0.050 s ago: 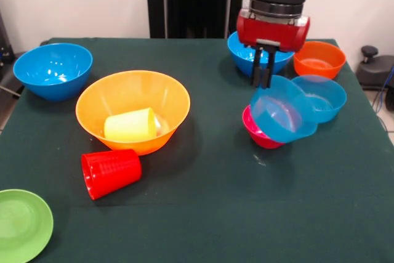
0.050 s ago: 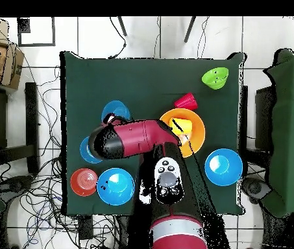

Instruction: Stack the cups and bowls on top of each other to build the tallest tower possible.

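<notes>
Black two-fingered gripper point(image 1: 262, 82) closed to a narrow gap on the rim of a tilted pale translucent blue bowl point(image 1: 282, 112), which is held in the air above a pink-red bowl point(image 1: 258, 135). Second pale blue bowl point(image 1: 323, 97) stands apart from it on the table. Big yellow-orange bowl point(image 1: 132, 109) holds the yellow cup point(image 1: 130, 125) lying sideways; red ribbed cup point(image 1: 111, 172) lies beside it.

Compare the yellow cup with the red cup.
The yellow cup lies inside the big yellow-orange bowl; the red cup lies on the table in front of that bowl. The yellow cup looks smooth; the red cup shows fine ribbing. Both lie on their sides.
</notes>
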`<action>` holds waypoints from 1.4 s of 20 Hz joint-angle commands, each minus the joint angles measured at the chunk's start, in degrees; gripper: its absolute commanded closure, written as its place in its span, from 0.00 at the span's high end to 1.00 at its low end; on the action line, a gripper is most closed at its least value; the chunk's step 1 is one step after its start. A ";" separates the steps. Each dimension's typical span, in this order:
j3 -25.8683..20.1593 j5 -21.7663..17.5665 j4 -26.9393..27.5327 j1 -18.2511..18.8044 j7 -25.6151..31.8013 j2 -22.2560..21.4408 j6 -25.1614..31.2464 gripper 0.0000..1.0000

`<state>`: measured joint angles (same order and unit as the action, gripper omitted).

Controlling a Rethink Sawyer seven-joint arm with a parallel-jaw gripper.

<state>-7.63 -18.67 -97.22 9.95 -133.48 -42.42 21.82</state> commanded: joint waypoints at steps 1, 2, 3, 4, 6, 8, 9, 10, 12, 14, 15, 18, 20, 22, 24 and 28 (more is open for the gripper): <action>-11.26 2.06 -6.89 4.55 14.24 -11.32 12.74 0.00; -11.85 2.75 -7.26 5.15 14.89 -12.86 14.39 0.00; -12.72 3.15 -7.63 5.98 15.67 -14.18 15.81 0.00; -13.60 3.55 -8.01 6.89 16.57 -15.26 16.99 0.00; -15.16 4.02 -8.78 8.76 17.60 -16.63 18.12 0.00; -16.08 3.48 -9.32 10.13 18.65 -17.55 18.89 0.00; -16.63 3.11 -9.62 10.85 19.17 -17.97 19.18 0.00; -17.17 2.75 -9.92 11.57 19.69 -18.40 19.48 0.00; -18.20 2.27 -10.43 12.97 20.02 -18.87 20.06 0.00; -19.10 1.63 -11.08 14.29 19.80 -19.13 19.69 0.00; -19.35 1.09 -11.49 14.87 19.56 -18.98 18.95 0.00; -20.44 -1.51 -12.45 17.11 20.69 -18.12 17.14 0.00; -20.98 -3.05 -12.95 18.97 21.46 -17.53 15.78 0.00; -22.04 -4.70 -13.14 20.98 23.30 -16.82 14.94 0.00; -22.83 -6.84 -13.00 22.69 25.42 -16.20 14.63 0.00; -24.58 -10.05 -13.24 24.87 26.32 -15.12 13.54 0.00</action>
<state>-26.89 -20.36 -104.68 32.06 -126.54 -61.26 35.87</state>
